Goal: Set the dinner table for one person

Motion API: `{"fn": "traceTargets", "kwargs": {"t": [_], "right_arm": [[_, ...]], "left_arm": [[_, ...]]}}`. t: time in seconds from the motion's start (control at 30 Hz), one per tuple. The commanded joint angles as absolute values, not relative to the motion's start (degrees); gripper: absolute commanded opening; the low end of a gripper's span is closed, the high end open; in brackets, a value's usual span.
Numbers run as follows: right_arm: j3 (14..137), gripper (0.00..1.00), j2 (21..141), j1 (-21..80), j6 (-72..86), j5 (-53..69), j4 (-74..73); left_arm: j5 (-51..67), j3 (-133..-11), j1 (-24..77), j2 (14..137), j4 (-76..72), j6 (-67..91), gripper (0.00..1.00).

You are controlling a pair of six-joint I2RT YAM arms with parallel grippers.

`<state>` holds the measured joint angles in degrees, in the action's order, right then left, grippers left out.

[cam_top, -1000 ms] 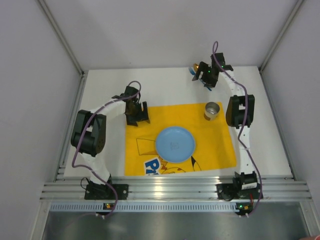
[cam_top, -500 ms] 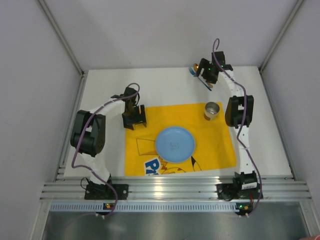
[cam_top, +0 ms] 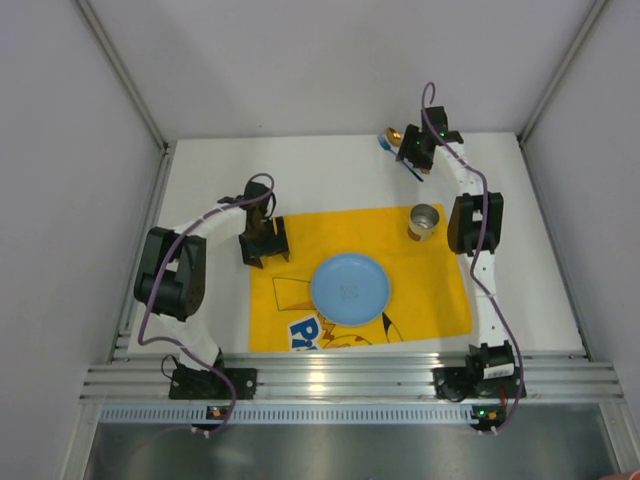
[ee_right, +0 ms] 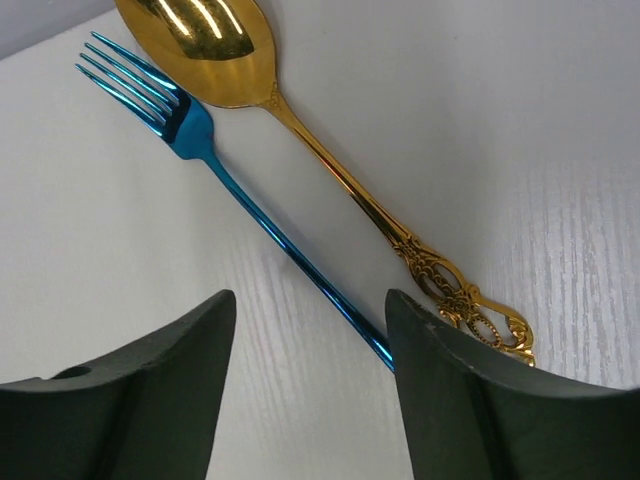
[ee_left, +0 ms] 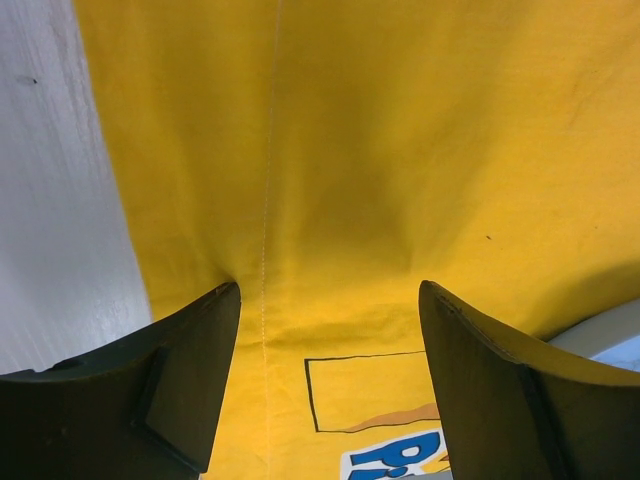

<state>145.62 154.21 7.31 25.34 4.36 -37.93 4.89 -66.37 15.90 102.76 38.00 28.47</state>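
On the white dinner table lies a yellow placemat with a blue plate and a metal cup on it. A blue fork and a gold spoon lie side by side on the bare table at the far right. My right gripper hangs low over their handles, open; the fork's handle runs in under the right finger, and the spoon's handle lies outside it. My left gripper is open and empty above the placemat near its far left corner.
Grey walls close the table on three sides, and a silver rail runs along the near edge. The fork tines and spoon bowl lie close to the back wall. In the left wrist view the plate's rim shows at the lower right.
The right gripper has shifted slightly over the cutlery handles and its jaws have narrowed. The left gripper has slid a little left and nearer over the mat's corner, still open.
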Motion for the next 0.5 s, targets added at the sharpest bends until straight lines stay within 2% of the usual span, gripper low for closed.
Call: {"fn": "traceTargets", "kwargs": {"t": [0.0, 0.2, 0.3, 0.4, 0.47], "right_arm": [[146.95, 0.59, 156.97, 7.82, 23.64, 1.49, -46.92], [143.44, 0.47, 156.18, 9.75, 21.36, -1.75, -53.96], [143.00, 0.47, 155.92, 10.98, 20.74, -3.51, -55.11], [143.35, 0.36, 155.48, 11.60, 20.92, -4.22, -55.90], [142.64, 0.33, 155.13, 12.21, 21.00, -3.87, -56.60]], "left_arm": [[4.22, -65.48, 15.56, 99.58, 38.06, 30.14, 0.77], [6.76, -63.72, 15.56, 99.23, 34.90, 32.69, 0.77], [8.08, -62.84, 15.56, 99.40, 32.70, 34.18, 0.77], [9.31, -61.97, 15.56, 98.79, 30.95, 35.41, 0.77], [9.84, -60.92, 15.56, 98.35, 29.89, 35.77, 0.77]]}}
